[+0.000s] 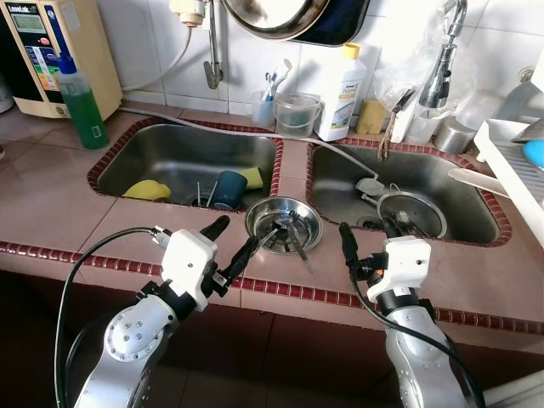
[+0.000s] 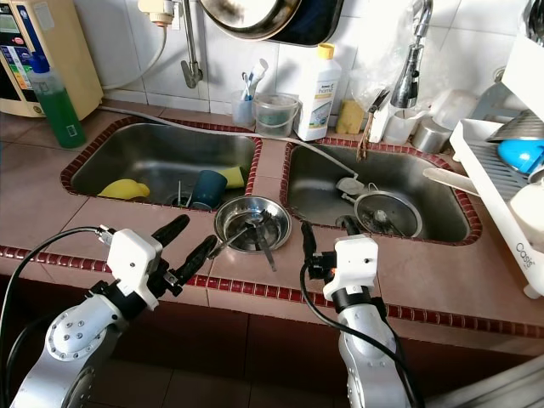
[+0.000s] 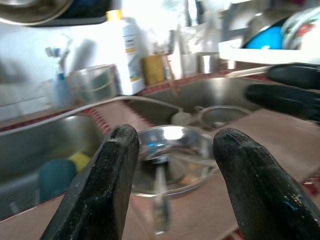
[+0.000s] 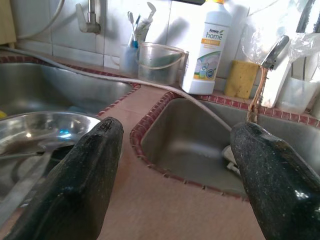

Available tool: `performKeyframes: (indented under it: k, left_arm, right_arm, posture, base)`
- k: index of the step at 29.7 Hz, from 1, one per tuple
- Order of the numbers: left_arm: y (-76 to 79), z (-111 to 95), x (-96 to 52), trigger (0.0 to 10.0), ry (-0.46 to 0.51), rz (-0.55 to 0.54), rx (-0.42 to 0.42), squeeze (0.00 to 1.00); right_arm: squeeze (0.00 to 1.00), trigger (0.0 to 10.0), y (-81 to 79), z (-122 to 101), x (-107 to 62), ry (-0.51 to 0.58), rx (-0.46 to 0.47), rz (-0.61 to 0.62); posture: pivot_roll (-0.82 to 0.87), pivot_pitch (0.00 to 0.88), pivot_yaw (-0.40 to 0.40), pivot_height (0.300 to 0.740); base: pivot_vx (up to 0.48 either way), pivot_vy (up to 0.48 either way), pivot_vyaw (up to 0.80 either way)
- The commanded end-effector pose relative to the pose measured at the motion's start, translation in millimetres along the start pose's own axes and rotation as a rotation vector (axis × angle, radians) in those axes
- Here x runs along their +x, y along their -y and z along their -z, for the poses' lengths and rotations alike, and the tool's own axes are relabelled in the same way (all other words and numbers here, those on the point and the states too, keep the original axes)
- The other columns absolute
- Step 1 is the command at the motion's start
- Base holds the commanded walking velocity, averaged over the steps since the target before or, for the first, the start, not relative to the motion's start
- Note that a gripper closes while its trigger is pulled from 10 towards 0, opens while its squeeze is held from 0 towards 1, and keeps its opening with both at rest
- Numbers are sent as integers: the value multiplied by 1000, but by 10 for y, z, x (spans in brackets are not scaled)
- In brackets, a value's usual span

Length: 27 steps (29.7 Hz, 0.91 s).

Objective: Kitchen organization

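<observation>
A round steel bowl (image 1: 313,212) stands on the tiled counter between the two sinks, with a few pieces of cutlery (image 1: 291,240) lying in it. My left gripper (image 1: 231,240) hovers open just left of the bowl, and its fingertips point at the rim. In the left wrist view the bowl (image 3: 197,145) sits between and beyond the two black fingers (image 3: 100,185). My right gripper (image 1: 367,235) is open to the right of the bowl, over the counter in front of the right sink. The right wrist view shows the bowl (image 4: 30,127) off to one side.
The left sink (image 1: 153,153) holds a blue cup (image 1: 228,189), a yellow dish (image 1: 146,189) and a sponge. The right sink (image 1: 450,191) holds a round strainer (image 1: 412,214). A green bottle (image 1: 83,102), a white bottle (image 1: 342,92) and a dish rack (image 1: 510,166) line the back and right.
</observation>
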<state>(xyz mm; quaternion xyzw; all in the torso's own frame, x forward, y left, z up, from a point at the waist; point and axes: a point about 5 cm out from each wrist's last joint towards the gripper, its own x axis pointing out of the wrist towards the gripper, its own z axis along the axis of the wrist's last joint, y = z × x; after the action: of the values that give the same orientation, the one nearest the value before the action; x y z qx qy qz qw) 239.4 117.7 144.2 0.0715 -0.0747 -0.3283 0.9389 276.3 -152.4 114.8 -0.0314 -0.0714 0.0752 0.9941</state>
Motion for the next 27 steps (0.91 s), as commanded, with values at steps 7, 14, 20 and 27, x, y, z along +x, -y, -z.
performKeyframes:
  k: [7,14,20,27]
  left_arm:
    - [163,-134,17,10000,24,95,8,0]
    - [215,-169,28,10000,31,106,7,0]
    - [257,-191,41,10000,39,102,-1,0]
    - [266,-203,34,10000,40,83,-7,0]
  right_arm:
    - [0,10000,111,-228,178,9,-57,-74]
    - [0,10000,-24,-261,299,-25,-55,-188]
    - [0,10000,-107,-213,368,-92,-45,-224]
    - [0,10000,-117,-186,459,-168,73,-205]
  posture:
    - [-181,36,-48,732]
    - [-178,36,-61,732]
    - [-165,35,-76,732]
    - [-150,31,-88,732]
  base:
    - [0,0,0]
    - [0,0,0]
    - [0,0,0]
    - [0,0,0]
